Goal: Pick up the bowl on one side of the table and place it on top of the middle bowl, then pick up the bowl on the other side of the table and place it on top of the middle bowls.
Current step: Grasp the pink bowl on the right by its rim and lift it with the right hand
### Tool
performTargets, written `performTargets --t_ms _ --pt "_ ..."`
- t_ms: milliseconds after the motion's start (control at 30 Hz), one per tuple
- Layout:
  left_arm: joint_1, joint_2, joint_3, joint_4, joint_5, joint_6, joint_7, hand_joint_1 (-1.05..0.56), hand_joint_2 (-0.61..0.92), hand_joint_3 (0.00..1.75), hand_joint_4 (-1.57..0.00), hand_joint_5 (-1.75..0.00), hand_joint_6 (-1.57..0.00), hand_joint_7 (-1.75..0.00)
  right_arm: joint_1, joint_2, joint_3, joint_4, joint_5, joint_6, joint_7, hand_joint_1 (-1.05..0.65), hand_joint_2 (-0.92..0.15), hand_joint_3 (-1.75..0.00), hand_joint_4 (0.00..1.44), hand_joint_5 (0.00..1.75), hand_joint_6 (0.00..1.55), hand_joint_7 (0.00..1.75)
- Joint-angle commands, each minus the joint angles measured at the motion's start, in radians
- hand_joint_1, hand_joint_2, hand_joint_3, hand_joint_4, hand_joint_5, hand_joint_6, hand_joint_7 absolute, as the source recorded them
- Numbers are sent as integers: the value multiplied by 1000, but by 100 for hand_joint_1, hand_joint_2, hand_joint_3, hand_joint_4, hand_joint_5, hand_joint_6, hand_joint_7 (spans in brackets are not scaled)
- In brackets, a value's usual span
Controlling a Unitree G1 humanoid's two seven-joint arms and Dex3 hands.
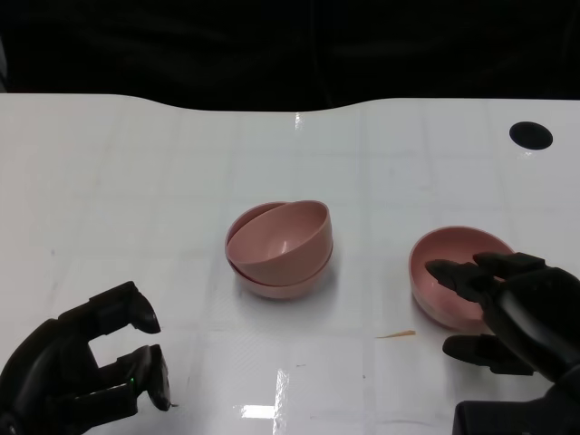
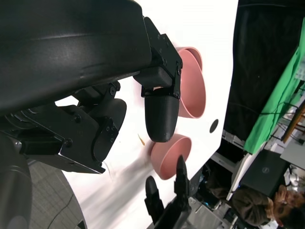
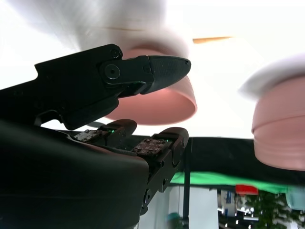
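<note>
Right robot hand (image 1: 507, 304) fingers over side bowl (image 1: 453, 276) rim, grip unclear; left robot hand (image 1: 95, 367) empty, fingers apart; tilted bowl (image 1: 283, 236) atop middle bowl (image 1: 281, 279).

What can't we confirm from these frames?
- Right hand contact with the side bowl: head view, the fingers cover the near rim; right wrist view is blurred, so the grip is unclear.
- Lower bowl of the middle stack: top bowl sits tilted in it, hiding its inside.
- Left hand: cut off by the head view's bottom edge.
- Orange scrap: too small to identify.
</note>
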Motion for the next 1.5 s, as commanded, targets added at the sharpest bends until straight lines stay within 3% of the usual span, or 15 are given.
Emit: performTargets --t_ms 33,500,1267,1300,1333,1367,1400,1500 --pt "2 -5 13 7 11 1 13 23 92 139 -71 -175 -53 -175 -59 -31 38 85 7 20 -28 -80 -92 -25 47 1 46 1" --pt "2 -13 17 3 23 5 12 23 92 138 -73 -175 -54 -175 -84 -70 106 113 58 52 -68 -79 -92 -25 47 1 46 1" --pt "2 -14 18 3 25 5 12 23 92 138 -73 -175 -54 -175 -90 -87 133 111 81 70 -80 -79 -92 -25 47 0 46 0" --pt "4 -17 23 4 22 3 14 23 92 138 -73 -175 -54 -175 -130 -68 153 204 77 48 -118 -79 -92 -25 47 0 46 0" --pt "7 -29 28 -1 22 9 36 22 92 137 -71 -175 -53 -175 -214 -35 194 386 55 12 -191 -76 -92 -24 51 2 51 2" --pt "9 -39 33 -5 21 13 53 19 92 135 -64 -175 -47 -175 -279 -11 227 524 41 -15 -249 -55 -92 -23 72 9 73 8" --pt "10 -43 34 -7 25 14 61 19 92 134 -62 -175 -45 -175 -329 10 256 623 29 -33 -283 -47 -92 -23 79 11 81 9" --pt "11 -48 33 -11 33 11 65 19 92 133 -56 -175 -40 -175 -387 28 295 735 29 -53 -327 -40 -92 -21 89 13 91 8"
